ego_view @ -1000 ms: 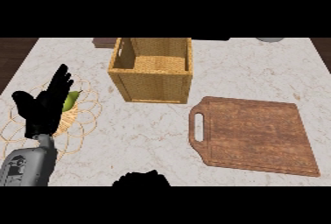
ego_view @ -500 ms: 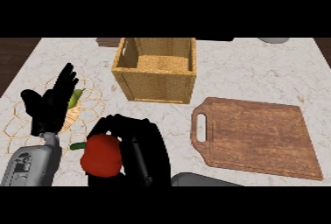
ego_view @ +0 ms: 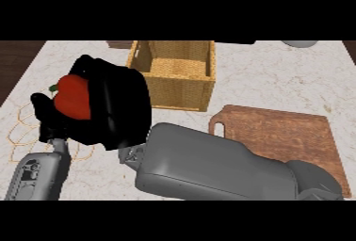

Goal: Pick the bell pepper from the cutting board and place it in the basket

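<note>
My right hand is shut on the red bell pepper, which has a green stem and is held up at the view's left. Hand and pepper hang left of the woven basket, above a gold wire basket. The grey right forearm crosses the view from the lower right. The brown cutting board lies bare at the right. My left hand rests at the left, mostly hidden behind the right hand and the pepper.
A grey round object shows at the counter's far right edge. Dark floor borders the marble counter at the far left. The woven basket stands open-topped at the back centre.
My right hand has carried the pepper up and toward the back left, closer to the woven basket. The forearm now covers much of the lower middle. The left hand has not moved.
</note>
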### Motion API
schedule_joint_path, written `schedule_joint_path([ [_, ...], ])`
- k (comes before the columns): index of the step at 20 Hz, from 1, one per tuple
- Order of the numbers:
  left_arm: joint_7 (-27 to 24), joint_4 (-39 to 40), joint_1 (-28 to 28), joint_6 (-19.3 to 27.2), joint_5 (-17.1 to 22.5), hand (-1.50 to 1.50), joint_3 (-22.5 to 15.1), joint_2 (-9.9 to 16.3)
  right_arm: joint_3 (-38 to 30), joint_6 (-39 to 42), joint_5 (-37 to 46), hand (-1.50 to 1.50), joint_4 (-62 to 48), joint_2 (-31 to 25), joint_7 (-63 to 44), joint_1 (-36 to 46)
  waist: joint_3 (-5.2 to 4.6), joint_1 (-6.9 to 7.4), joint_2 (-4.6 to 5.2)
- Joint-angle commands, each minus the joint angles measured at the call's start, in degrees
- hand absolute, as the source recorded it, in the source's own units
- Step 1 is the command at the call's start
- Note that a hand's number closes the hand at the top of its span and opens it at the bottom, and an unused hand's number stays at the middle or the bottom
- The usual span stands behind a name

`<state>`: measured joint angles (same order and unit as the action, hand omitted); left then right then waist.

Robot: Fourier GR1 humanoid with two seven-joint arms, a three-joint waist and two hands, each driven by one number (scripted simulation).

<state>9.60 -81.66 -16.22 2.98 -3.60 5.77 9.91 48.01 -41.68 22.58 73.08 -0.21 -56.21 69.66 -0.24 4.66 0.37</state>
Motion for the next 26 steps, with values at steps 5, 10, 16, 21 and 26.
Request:
schedule_joint_path([
  [5,-1.71,0.08,0.46,-0.99,0.43,0.0,-0.71,-0.67,2.47,-3.83,-10.4,1.5,-17.12,0.2,-1.47,11.22,-0.06,1.7,0.72],
  [10,-1.59,-0.63,1.52,-0.07,-0.43,0.0,-0.93,-0.91,3.43,-3.94,-16.66,1.5,-22.43,0.21,4.0,9.91,0.07,0.21,0.47],
  [16,-1.11,-1.62,1.34,-0.58,0.29,0.0,-0.01,-0.04,2.41,-4.79,-22.68,1.5,-29.07,0.21,13.75,8.87,0.09,0.48,0.73],
  [21,0.92,-2.56,1.14,-0.88,1.08,0.0,1.26,1.12,-2.04,-0.91,-28.8,1.5,-31.07,0.21,23.99,7.14,0.17,-0.63,0.56],
  [26,-0.23,-0.53,1.13,-0.5,0.59,0.0,1.39,0.95,14.15,6.72,-14.81,1.5,-40.39,-2.26,25.26,12.99,-0.28,-0.79,0.17],
])
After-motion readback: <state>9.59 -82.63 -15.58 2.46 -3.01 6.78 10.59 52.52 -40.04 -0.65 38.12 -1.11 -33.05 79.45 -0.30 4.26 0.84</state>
